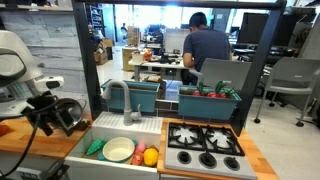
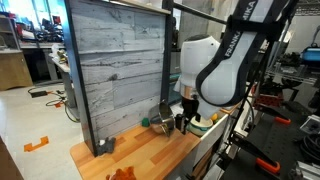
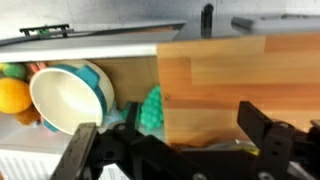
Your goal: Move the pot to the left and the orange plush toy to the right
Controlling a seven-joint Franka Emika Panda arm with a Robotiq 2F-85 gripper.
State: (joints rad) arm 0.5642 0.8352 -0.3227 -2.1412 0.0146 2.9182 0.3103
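The shiny silver pot (image 2: 162,119) sits tilted on the wooden counter (image 2: 150,155), close beside my gripper (image 2: 183,124). I cannot tell whether they touch. The orange plush toy (image 2: 122,174) lies at the counter's near edge, and it also shows at the frame edge in an exterior view (image 1: 5,128). In the wrist view my gripper (image 3: 165,125) is open, its fingers wide apart over bare wood. A shiny sliver low between the fingers may be the pot. My gripper (image 1: 55,120) hangs over the counter beside the sink.
A toy sink holds a white-and-green bowl (image 1: 118,149) (image 3: 65,95), red and yellow fruit pieces (image 1: 145,156) and a green item (image 3: 152,110). A faucet (image 1: 125,100) and a stove top (image 1: 205,145) stand beyond. A grey plank backboard (image 2: 120,70) borders the counter.
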